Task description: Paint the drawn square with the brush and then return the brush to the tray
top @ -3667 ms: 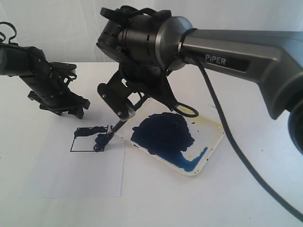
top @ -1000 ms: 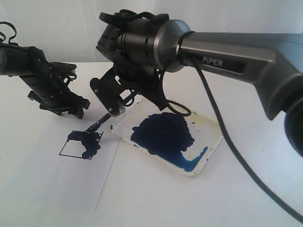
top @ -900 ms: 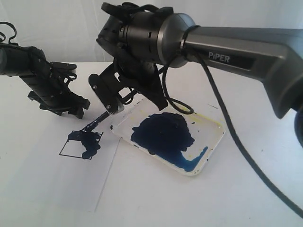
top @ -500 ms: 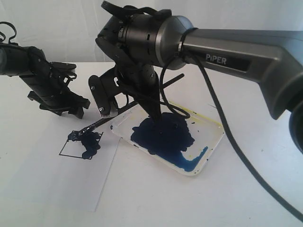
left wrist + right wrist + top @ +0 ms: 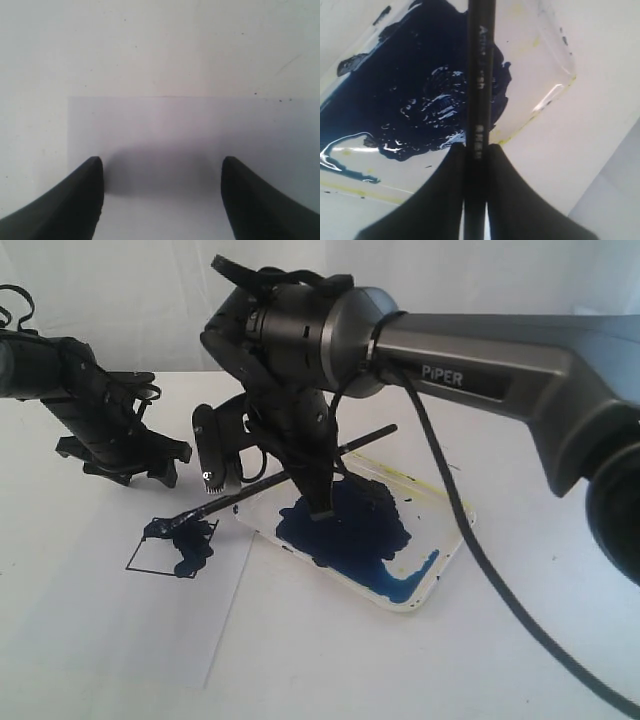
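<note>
My right gripper is shut on the brush, a long black stick that slants from above the tray down to the paper. The brush's dark tip rests at the far edge of the drawn square, which is smeared with dark blue along its top and right side. In the right wrist view the brush stands clamped between the fingers of the right gripper above the tray. My left gripper hovers open behind the square with nothing in it; its wrist view shows the open left gripper over white paper.
The white tray with a big dark blue blotch lies just right of the paper sheet, which sits skewed on the white table. The right arm's black cable hangs across the tray's right side.
My right wrist has rolled, laying the brush flatter with its handle end swung out over the tray. The tip stays at the square's far edge. The left arm has not moved.
</note>
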You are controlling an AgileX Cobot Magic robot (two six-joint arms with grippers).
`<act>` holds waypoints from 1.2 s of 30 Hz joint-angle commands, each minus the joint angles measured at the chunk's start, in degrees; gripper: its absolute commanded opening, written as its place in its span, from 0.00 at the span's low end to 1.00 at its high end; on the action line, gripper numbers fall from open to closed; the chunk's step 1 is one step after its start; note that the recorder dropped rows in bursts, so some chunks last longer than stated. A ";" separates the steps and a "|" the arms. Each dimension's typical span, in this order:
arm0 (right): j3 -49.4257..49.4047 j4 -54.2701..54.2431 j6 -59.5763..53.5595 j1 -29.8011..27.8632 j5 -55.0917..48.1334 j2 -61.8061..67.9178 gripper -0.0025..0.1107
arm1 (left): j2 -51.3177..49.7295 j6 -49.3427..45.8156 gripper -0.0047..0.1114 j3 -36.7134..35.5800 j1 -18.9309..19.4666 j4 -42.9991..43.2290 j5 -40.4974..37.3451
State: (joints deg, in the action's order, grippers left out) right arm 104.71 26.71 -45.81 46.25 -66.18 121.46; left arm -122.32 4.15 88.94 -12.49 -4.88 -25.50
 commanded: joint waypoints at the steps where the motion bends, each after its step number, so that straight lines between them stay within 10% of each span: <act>1: -0.18 -0.61 2.68 -0.02 0.02 1.57 0.02 | -0.31 1.39 0.64 -0.18 -0.20 -0.25 -2.67; 36: -0.18 -5.45 -3.74 -0.02 1.40 2.60 0.02 | -0.31 1.64 0.64 -0.18 -0.20 2.50 -2.36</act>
State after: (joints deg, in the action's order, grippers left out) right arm 104.71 22.31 -48.12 46.25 -63.88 124.40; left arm -122.32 5.13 88.94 -12.49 -2.47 -25.96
